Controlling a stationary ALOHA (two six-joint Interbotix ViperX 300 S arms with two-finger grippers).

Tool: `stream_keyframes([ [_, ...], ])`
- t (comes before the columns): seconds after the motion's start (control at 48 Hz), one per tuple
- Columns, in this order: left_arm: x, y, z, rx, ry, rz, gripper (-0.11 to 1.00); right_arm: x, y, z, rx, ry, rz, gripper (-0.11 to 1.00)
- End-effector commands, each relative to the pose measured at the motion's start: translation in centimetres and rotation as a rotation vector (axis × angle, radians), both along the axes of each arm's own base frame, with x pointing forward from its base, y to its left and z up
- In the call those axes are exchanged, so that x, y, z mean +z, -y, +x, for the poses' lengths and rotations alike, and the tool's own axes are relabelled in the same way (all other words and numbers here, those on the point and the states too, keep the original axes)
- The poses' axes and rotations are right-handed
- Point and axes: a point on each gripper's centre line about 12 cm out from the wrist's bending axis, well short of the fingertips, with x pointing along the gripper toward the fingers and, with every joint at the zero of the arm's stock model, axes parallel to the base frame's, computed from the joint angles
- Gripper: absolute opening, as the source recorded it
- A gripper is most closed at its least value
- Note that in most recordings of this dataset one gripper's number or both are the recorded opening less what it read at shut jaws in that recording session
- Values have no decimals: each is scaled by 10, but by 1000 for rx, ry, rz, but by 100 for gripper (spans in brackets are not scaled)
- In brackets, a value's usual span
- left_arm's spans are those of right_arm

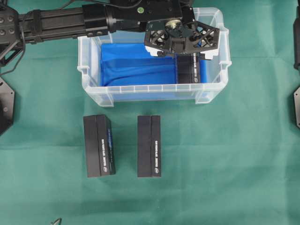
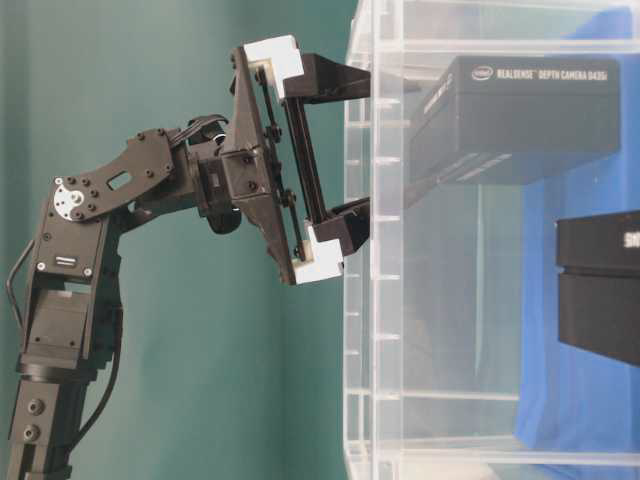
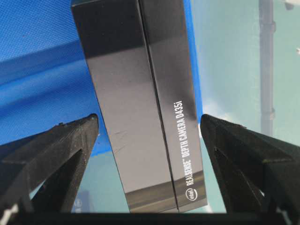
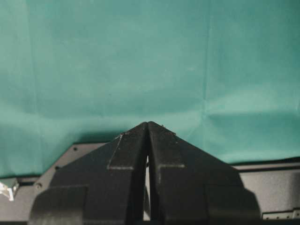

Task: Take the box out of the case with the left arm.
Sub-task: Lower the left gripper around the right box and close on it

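The clear case (image 1: 93, 89) with its blue lining (image 1: 131, 65) stands at the back of the green cloth. One black box (image 1: 190, 69) printed "RealSense Depth Camera D435i" lies at the case's right end. My left gripper (image 1: 180, 54) reaches down into the case over that box. In the left wrist view the box (image 3: 140, 93) lies between the two black fingers (image 3: 61, 150), with a gap on each side, so the left gripper (image 3: 149, 123) is open and holds nothing. My right gripper (image 4: 147, 124) is shut and empty above bare green cloth.
Two more black boxes (image 1: 99, 146) (image 1: 149, 146) lie side by side on the cloth in front of the case. The case's right wall (image 1: 220, 51) and back wall stand close to the left gripper. The left arm (image 1: 56, 21) stretches along the back edge.
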Motion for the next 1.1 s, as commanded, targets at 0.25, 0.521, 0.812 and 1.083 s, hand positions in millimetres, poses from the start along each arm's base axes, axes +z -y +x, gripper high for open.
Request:
stream_keyframes([
  [0.25, 0, 1, 5, -5, 26, 4, 87, 3, 0, 0, -2, 12, 2, 0],
  [0.521, -10, 1, 7, -5, 11, 1, 87, 3, 0, 0, -2, 14, 3, 0],
  [0.812, -17, 1, 5, 0, 0, -5, 87, 4, 0, 0, -1, 14, 2, 0],
  [1.083, -17, 2, 6, 14, 15, -8, 87, 4, 0, 0, -2, 16, 2, 0],
])
